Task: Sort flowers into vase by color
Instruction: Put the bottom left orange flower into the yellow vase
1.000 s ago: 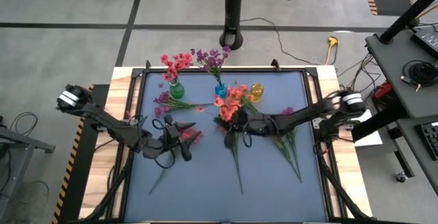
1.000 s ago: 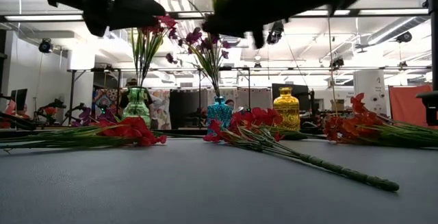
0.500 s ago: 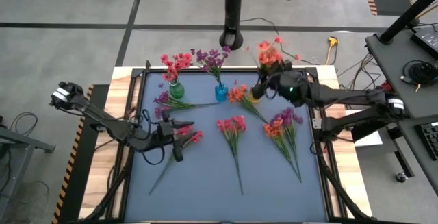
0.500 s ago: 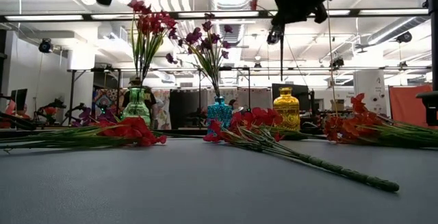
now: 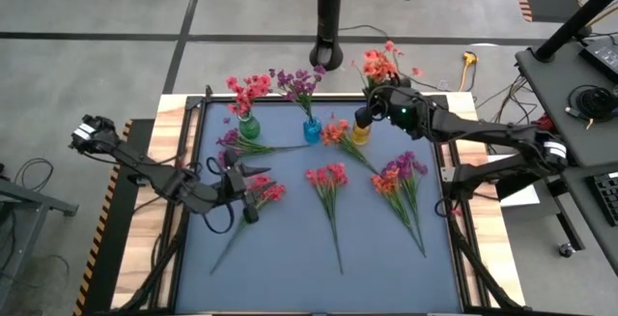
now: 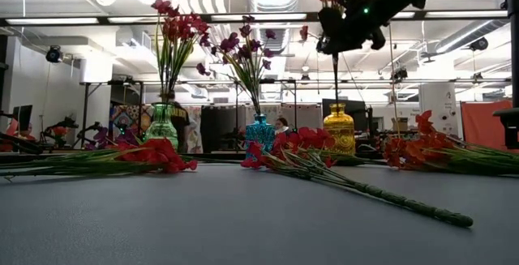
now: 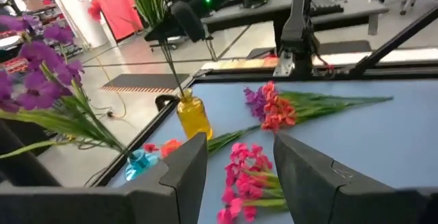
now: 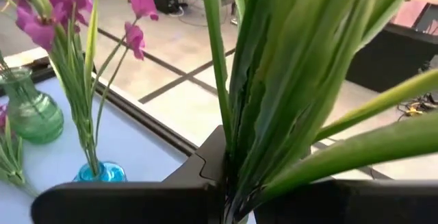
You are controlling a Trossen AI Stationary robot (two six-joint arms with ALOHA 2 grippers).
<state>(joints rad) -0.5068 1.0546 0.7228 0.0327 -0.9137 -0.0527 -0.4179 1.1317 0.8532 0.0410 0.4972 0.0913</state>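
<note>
Left of centre, the left gripper (image 5: 253,183) hovers with fingers spread and empty over a pink-red sprig (image 5: 263,194) on the table. Farther right, the right gripper (image 5: 372,113) is clamped on an orange-red sprig (image 5: 379,65); the low and left wrist views show its stem (image 6: 335,83) reaching down into the yellow vase (image 6: 340,130) at the table's far edge.

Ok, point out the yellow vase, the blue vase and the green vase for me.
yellow vase (image 6: 339,130), low view, on its belly.
blue vase (image 6: 261,131), low view, on its body.
green vase (image 6: 162,126), low view, on its body.
</note>
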